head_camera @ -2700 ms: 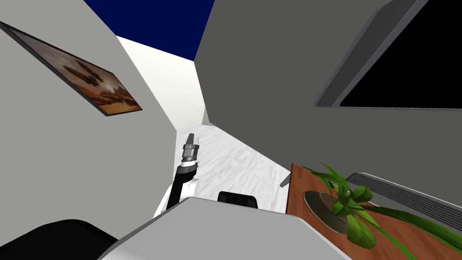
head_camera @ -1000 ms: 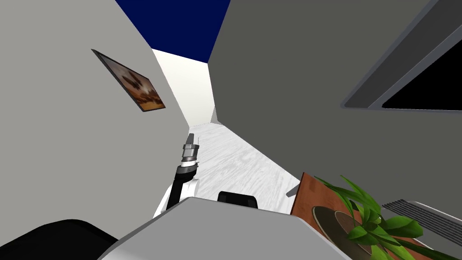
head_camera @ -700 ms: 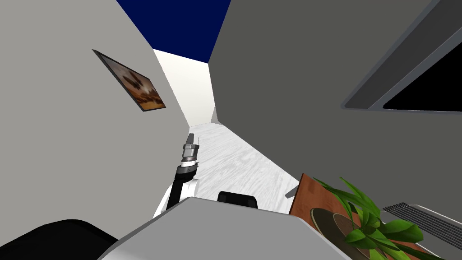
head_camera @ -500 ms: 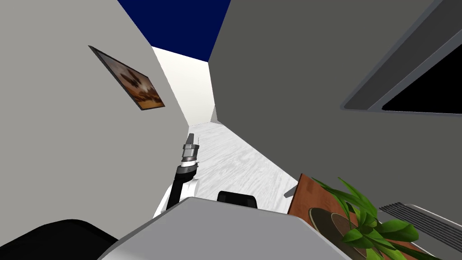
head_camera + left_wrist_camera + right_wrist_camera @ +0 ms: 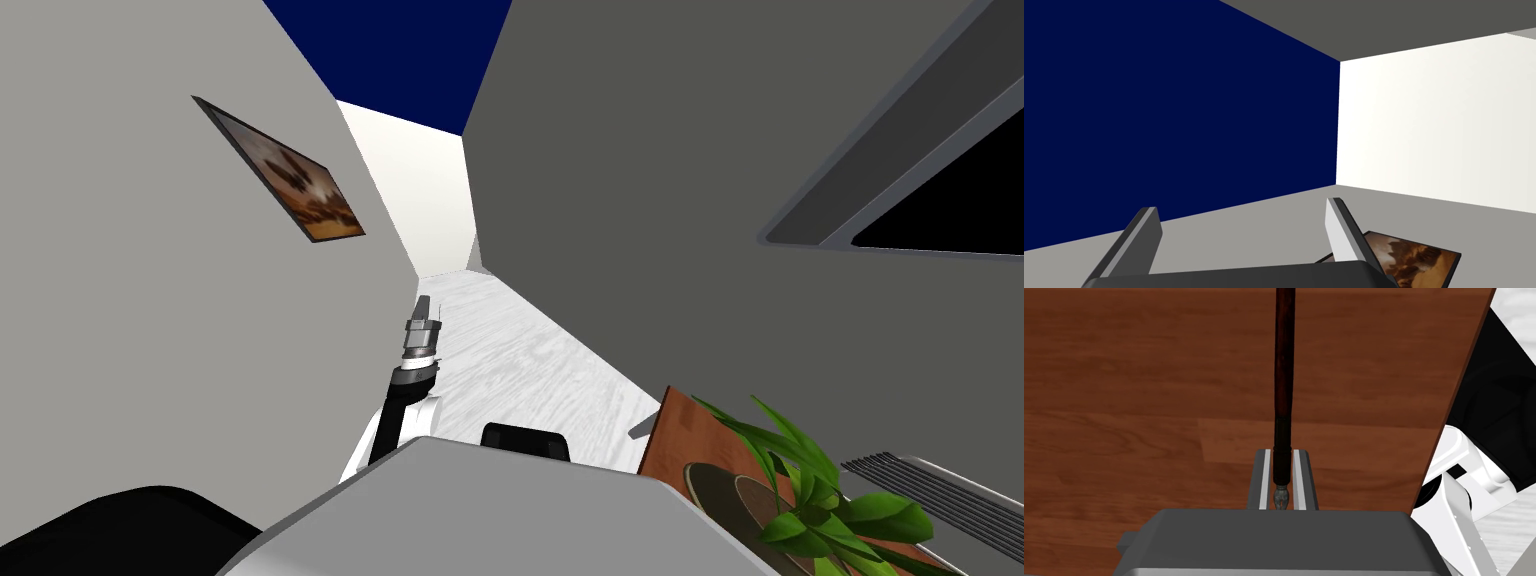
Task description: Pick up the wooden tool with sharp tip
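Your right gripper (image 5: 1281,455) has its jaws drawn in to a narrow slot. The wooden tool (image 5: 1284,363) sits in that slot with a blade pressing on each side. You are gripping it at the very end. The small grey metal point lies between the jaws, close against the gripper's dark body, and just beyond it comes a short black collar. From there the dark reddish-brown shaft runs straight out, away from the gripper and in line with the jaws.

Behind the tool lies the brown wood-grain surface (image 5: 1124,413). You cannot tell from the right wrist view whether the shaft rests on it or hangs clear of it. The surface's edge runs off to one side, well apart from the tool.

In the head view a corner of a brown wooden surface (image 5: 672,430) shows at the lower right, carrying a potted plant (image 5: 800,490) with green leaves. Your left gripper (image 5: 421,312) is raised out in front, beside the left wall. Its jaws stand wide and empty.
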Controlling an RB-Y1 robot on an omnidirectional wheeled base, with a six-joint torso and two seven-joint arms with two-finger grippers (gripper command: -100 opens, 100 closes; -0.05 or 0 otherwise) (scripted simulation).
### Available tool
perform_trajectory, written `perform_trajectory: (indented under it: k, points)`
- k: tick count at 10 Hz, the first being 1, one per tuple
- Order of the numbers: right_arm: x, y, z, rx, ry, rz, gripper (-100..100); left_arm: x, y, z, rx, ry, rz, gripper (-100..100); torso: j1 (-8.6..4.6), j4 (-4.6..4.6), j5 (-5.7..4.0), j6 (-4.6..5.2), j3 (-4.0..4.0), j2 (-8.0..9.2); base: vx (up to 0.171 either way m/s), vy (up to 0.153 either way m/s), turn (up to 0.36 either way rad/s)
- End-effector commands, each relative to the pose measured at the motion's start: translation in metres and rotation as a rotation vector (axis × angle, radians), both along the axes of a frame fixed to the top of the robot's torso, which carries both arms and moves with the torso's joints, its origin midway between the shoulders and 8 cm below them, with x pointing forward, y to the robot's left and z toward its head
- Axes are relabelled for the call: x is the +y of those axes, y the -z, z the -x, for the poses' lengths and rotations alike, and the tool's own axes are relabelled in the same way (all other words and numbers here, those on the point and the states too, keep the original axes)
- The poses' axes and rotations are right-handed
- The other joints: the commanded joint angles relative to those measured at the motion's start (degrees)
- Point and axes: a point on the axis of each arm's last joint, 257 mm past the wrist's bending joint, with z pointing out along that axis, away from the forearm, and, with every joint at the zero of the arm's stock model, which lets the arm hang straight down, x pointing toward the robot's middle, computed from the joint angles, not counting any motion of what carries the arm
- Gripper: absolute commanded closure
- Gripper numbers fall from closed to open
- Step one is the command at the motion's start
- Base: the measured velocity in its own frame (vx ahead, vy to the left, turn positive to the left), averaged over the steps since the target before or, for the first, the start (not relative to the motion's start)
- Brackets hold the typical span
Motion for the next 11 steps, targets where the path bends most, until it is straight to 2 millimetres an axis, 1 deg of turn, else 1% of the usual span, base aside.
perform_trajectory:
  k: [1,2,3,4,6,7,8,10,11]
  points:
    - [0.000,0.000,0.000,0.000,0.000,0.000,100,0.000,0.000,0.000,0.000,0.000,0.000,0,0.00,0.00,0.00,0.00,0.00,0.00,0.000,0.000,0.000]
    - [0.000,0.000,0.000,0.000,0.000,0.000,100,0.000,0.000,0.000,0.000,0.000,0.000,0,0.00,0.00,0.00,0.00,0.00,0.00,0.000,0.000,0.000]
    - [0.000,0.000,0.000,0.000,0.000,0.000,0,0.000,0.000,0.000,0.000,0.000,0.000,0,0.00,0.00,0.00,0.00,0.00,0.00,0.000,0.000,0.000]
    - [-0.018,-0.008,-0.005,-0.001,-0.006,0.003,100,0.000,0.000,0.000,0.000,0.000,0.000,0,0.00,0.00,0.00,0.00,0.00,0.00,-0.015,0.054,-0.042]
    - [-0.018,-0.008,-0.005,-0.001,-0.006,0.003,100,0.000,0.000,0.000,0.000,0.000,0.000,0,0.26,0.01,0.03,0.01,0.03,0.07,-0.017,0.059,-0.016]
    - [-0.034,-0.016,-0.011,-0.002,-0.011,0.003,100,0.000,0.000,0.000,0.000,0.000,0.000,0,0.20,0.01,0.03,0.01,0.03,0.06,-0.013,0.077,-0.036]
    - [-0.039,-0.018,-0.013,-0.001,-0.013,0.003,100,0.000,0.000,0.000,0.000,0.000,0.000,0,0.28,0.01,0.07,0.01,0.03,0.05,-0.024,0.083,-0.036]
    - [-0.039,-0.018,-0.014,-0.002,-0.005,0.004,100,0.000,0.000,0.000,0.000,0.000,0.000,0,0.22,0.00,0.03,0.02,0.03,0.06,-0.009,0.033,-0.003]
    - [-0.039,-0.018,-0.013,-0.001,-0.009,0.003,0,0.000,0.000,0.000,0.000,0.000,0.000,0,0.11,0.00,0.01,0.02,0.01,0.03,0.000,0.000,0.000]
